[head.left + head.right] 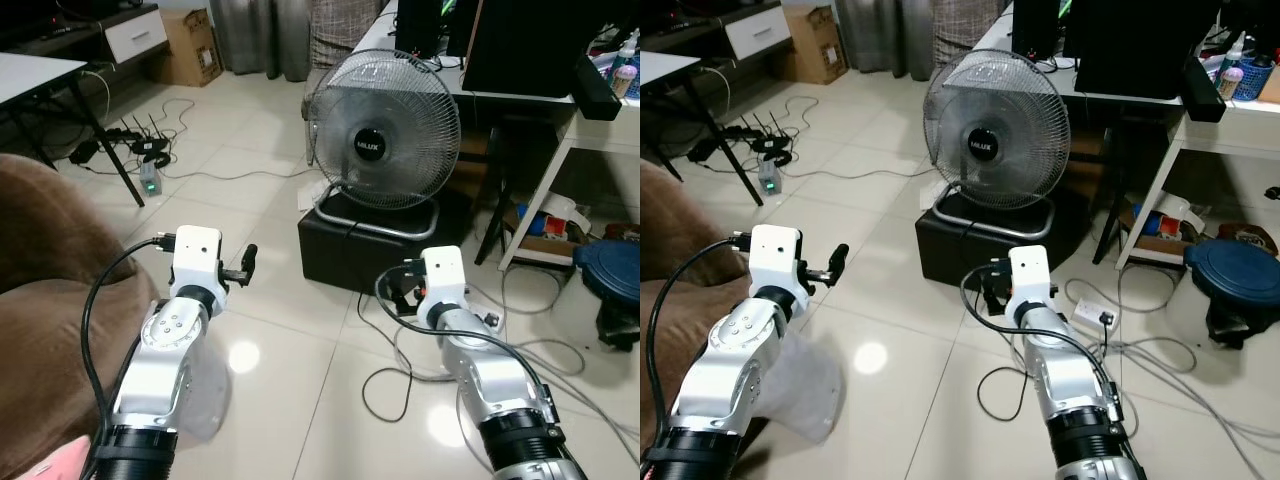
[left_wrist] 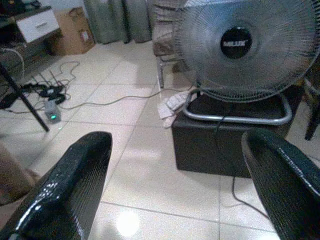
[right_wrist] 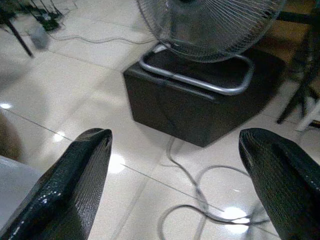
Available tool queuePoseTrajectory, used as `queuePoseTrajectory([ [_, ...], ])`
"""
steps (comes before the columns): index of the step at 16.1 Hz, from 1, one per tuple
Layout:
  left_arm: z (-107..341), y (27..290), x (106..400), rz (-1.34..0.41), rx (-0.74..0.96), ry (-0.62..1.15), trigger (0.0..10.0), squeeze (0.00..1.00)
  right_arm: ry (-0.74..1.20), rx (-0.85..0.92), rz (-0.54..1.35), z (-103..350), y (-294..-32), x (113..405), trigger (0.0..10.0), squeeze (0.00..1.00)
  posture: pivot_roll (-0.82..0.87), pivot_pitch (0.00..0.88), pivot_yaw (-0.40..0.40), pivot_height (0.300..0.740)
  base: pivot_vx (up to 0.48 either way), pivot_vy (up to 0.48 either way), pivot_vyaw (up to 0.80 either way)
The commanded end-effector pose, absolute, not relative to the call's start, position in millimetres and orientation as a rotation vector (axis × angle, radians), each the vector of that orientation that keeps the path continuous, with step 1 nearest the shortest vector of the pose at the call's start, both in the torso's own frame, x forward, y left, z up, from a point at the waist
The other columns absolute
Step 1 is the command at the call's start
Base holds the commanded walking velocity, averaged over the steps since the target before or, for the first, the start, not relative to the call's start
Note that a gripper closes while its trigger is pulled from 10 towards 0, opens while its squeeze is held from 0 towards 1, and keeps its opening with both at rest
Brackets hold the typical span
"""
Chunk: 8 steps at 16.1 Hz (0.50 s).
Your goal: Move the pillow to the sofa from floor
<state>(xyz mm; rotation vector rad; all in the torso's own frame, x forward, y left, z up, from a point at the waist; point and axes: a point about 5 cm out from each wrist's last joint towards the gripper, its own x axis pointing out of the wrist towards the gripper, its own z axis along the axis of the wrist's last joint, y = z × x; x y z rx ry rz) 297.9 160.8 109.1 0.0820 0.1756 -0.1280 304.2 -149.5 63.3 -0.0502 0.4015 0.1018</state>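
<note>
Both my arms are raised in front of me over the pale tiled floor [image 1: 270, 330]. My left gripper [image 2: 177, 190] hangs with its two black fingers [image 2: 65, 190] spread wide and nothing between them, and my right gripper [image 3: 175, 185] stands the same way, wide apart and empty, above a loop of grey cable [image 3: 195, 200]. Close at my left side sits the brown sofa [image 1: 40, 330], with a sliver of something pink [image 1: 50, 465] at its near edge; I cannot tell what that is. Just under my left forearm a pale grey, soft-looking shape [image 1: 805, 390] lies on the tiles beside the sofa; it may be the pillow, but I cannot say for sure, and neither of my grippers touches it. To the right of my right gripper, cables and a white power strip [image 1: 1095, 315] trail across the floor. Beyond them a black box [image 1: 375, 245] carries a round fan [image 1: 385, 130] on a silver tube stand. To the right of the fan, white shelving [image 1: 560, 190] holds clutter, with a dark blue round lid [image 1: 612, 268] near its foot. Farther off on my left a router and tangled wires [image 1: 140, 150] lie under a table [image 1: 35, 75], and a cardboard box [image 1: 190, 45] stands by grey curtains [image 1: 255, 35] at the back.
</note>
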Motion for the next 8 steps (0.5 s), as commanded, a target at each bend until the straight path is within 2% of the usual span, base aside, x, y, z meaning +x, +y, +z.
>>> queuePoseTrajectory([
  [1,112.8,167.5,299.4,-0.114,0.104,0.168,10.0,0.0,0.381,-0.043,0.108,68.5,-146.5,307.4,10.0,0.0,-0.01,0.0,0.056,0.74,0.371,0.0,0.69],
  [8,111.8,165.5,298.8,-0.123,0.109,0.169,10.0,0.0,0.383,-0.045,0.115,67.6,-147.4,306.6,10.0,0.0,-0.02,0.0,0.052,0.74,0.364,0.0,0.8],
])
